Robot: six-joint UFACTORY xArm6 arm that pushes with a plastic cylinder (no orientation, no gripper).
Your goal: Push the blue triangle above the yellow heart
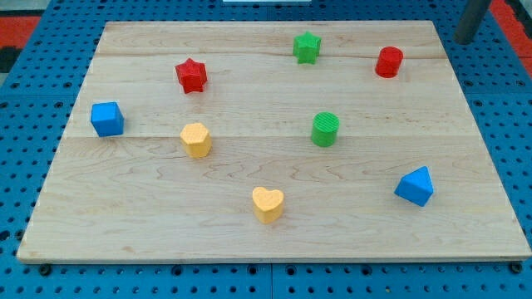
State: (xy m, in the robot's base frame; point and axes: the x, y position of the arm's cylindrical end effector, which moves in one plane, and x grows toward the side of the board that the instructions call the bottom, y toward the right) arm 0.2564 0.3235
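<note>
Standing off at the view's top right, the rod [462, 39] is well apart from every block.

Blue triangle [415, 186] lies low on the desk [249, 241], down-view and to the left of the end effector; yellow heart [268, 203] sits far to its left. Nothing to open or close on this bare rod; it touches no block.

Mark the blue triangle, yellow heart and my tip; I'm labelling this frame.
blue triangle [415, 186]: camera view, its top face.
yellow heart [268, 202]: camera view, its top face.
my tip [462, 40]: camera view, rod's lower end, off the board's top-right corner.
</note>
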